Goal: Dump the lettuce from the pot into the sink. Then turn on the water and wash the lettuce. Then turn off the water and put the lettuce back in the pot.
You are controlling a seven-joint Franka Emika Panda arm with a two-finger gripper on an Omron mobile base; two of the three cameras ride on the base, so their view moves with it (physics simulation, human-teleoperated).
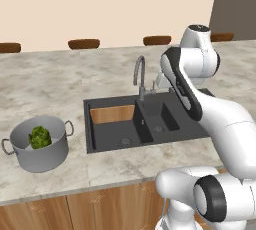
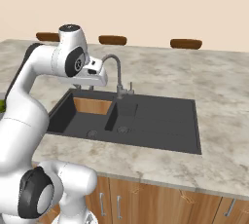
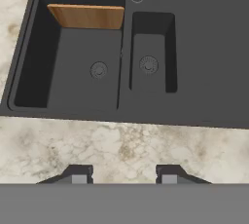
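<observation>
The grey pot (image 1: 37, 149) stands on the counter left of the sink, upright, with the green lettuce (image 1: 40, 137) inside it. The dark double-basin sink (image 1: 89, 124) lies in the middle of the counter, both basins bare, and its wood-brown panel (image 3: 87, 16) lines the far wall of the large basin. Behind the divider rises the gooseneck faucet (image 1: 139, 76), with no stream running from it. My gripper (image 3: 124, 175) hovers open above the sink's near rim with nothing between its fingers. It is well to the right of the pot and points down.
The flat drainboard (image 3: 209, 62) takes up the sink's right side. The faucet's small lever (image 2: 130, 87) sits to the right of its base. Marble counter (image 1: 60, 84) spreads all around the sink. Brown stool tops (image 1: 83, 43) line the far edge.
</observation>
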